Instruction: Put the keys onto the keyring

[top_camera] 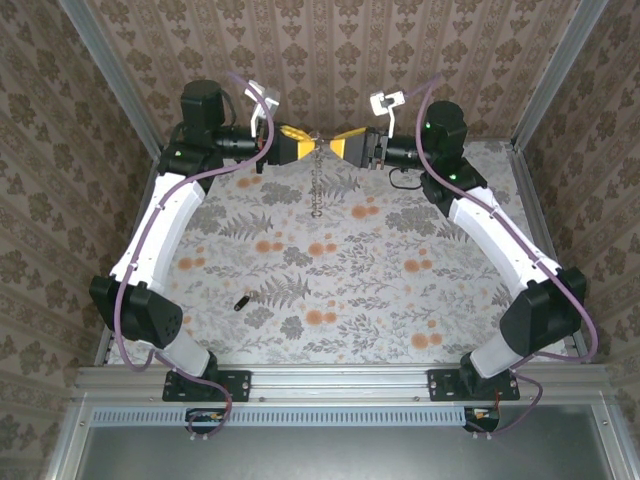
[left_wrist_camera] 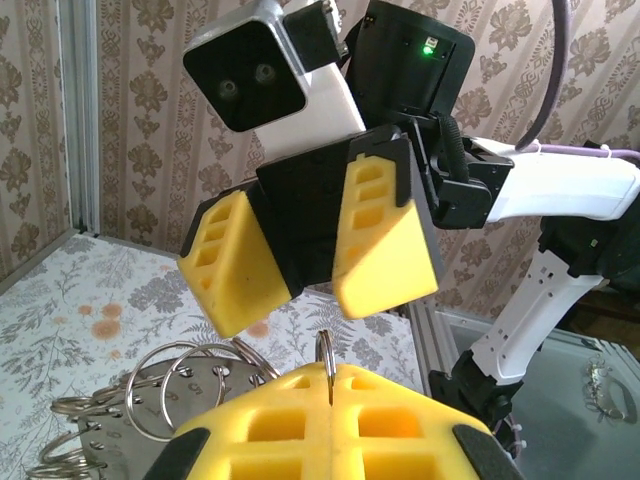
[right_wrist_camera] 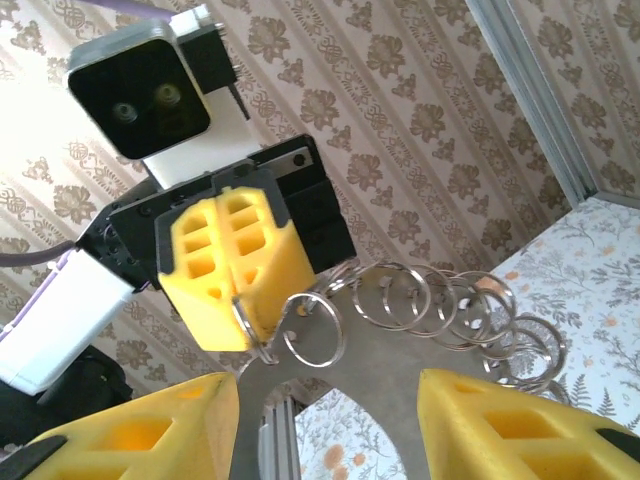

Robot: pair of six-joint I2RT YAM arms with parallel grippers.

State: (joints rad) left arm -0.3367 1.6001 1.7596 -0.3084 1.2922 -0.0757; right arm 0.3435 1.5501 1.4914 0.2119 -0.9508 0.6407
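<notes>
At about 7 o'clock from the middle of the surface (top_camera: 420,300), nearest the arm bases, a small dark key (top_camera: 241,302) is lying loose, well apart from both claws and touching nothing else. Farther out, toward 12 o'clock, a chain of linked rings (top_camera: 318,190) is hanging from the spot where the two claws are meeting; whether its lower end is touching the surface I cannot tell. At the top of that chain the left claw (right_wrist_camera: 240,310) is pinching the keyring (left_wrist_camera: 327,352), its yellow fingers pressed together on the thin wire so the loop is standing up just above them. A grey plate (left_wrist_camera: 100,440) with small holes is dangling among the rings beside it. Facing it from 3 o'clock, the right claw (left_wrist_camera: 312,285) is hovering just beside the keyring with its fingers standing apart, gripping nothing. By my reading the task is hardly begun. The keyring is being held up and presented, but no key is showing on any ring that I can make out. The key on the surface is yet to be fetched, brought up to the ring and threaded onto the wire, likely with the free right claw.
</notes>
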